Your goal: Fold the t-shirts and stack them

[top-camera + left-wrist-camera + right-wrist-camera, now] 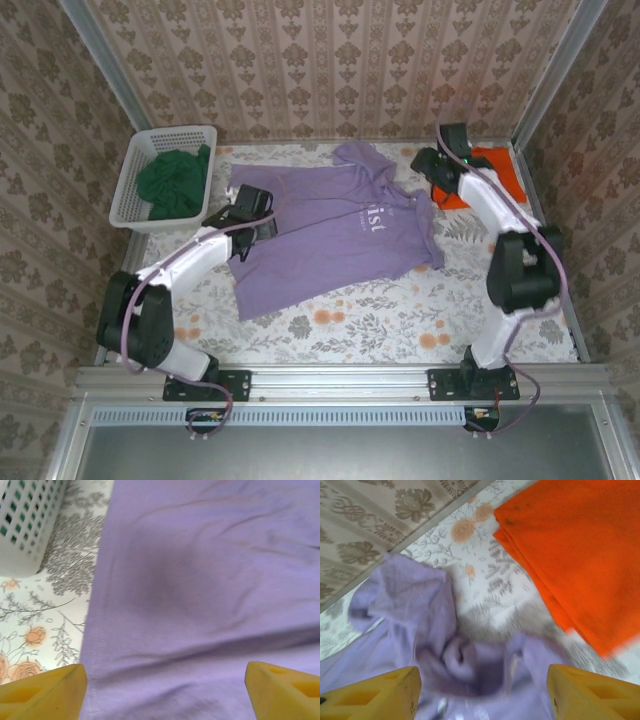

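The lilac-purple t-shirt (330, 235) lies spread on the table, white lettering up. My left gripper (262, 228) hovers over its left side. In the left wrist view the left gripper (165, 695) is open, and its yellow fingertips (45, 692) straddle flat purple cloth (200, 580) near the hem. My right gripper (435, 180) is at the shirt's collar end. In the right wrist view the right gripper (482, 695) is open over the crumpled, blurred purple collar (470, 655). A folded orange t-shirt (497, 172) (575, 550) lies at the back right. The dark green t-shirt (175, 182) sits in the basket.
A white lattice basket (135, 190) (25, 525) stands at the back left, close to the purple shirt's edge. A floral cloth (380, 320) covers the table. Patterned walls and metal rails (100, 70) enclose the back and sides.
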Robot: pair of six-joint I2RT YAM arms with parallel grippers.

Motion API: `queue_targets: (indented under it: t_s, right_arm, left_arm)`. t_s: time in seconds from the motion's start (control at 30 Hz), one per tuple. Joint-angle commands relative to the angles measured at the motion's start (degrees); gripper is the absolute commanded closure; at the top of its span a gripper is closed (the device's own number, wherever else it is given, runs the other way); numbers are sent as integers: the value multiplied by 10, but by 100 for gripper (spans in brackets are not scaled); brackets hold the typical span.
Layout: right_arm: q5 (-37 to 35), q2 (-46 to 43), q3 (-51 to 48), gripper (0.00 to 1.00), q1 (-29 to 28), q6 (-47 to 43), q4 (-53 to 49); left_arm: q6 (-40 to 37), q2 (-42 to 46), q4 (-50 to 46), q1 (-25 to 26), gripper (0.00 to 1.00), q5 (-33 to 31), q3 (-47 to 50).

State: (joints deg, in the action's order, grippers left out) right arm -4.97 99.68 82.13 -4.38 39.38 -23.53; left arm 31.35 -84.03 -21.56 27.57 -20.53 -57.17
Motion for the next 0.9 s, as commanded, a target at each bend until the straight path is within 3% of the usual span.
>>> queue_targets:
  t_s: [0.0, 0.13, 0.3, 0.6, 0.87]
  right_arm:
    - [-37, -99, -135, 31, 3, 46, -24]
    - [-50, -239, -284, 33, 8, 40, -64]
    - [-35, -334, -391, 37, 10, 28, -100]
    - [64, -238, -431, 45, 10, -3, -14]
    - [55, -166, -393, 52, 10, -4, 2]
  left_arm:
    - [12, 34, -51, 25, 17, 25, 5]
    - [23, 82, -86, 52, 21, 55, 52]
    - [35, 126, -117, 78, 32, 92, 123]
    - [76, 140, -68, 93, 33, 138, 216]
    - [73, 126, -33, 86, 42, 106, 237]
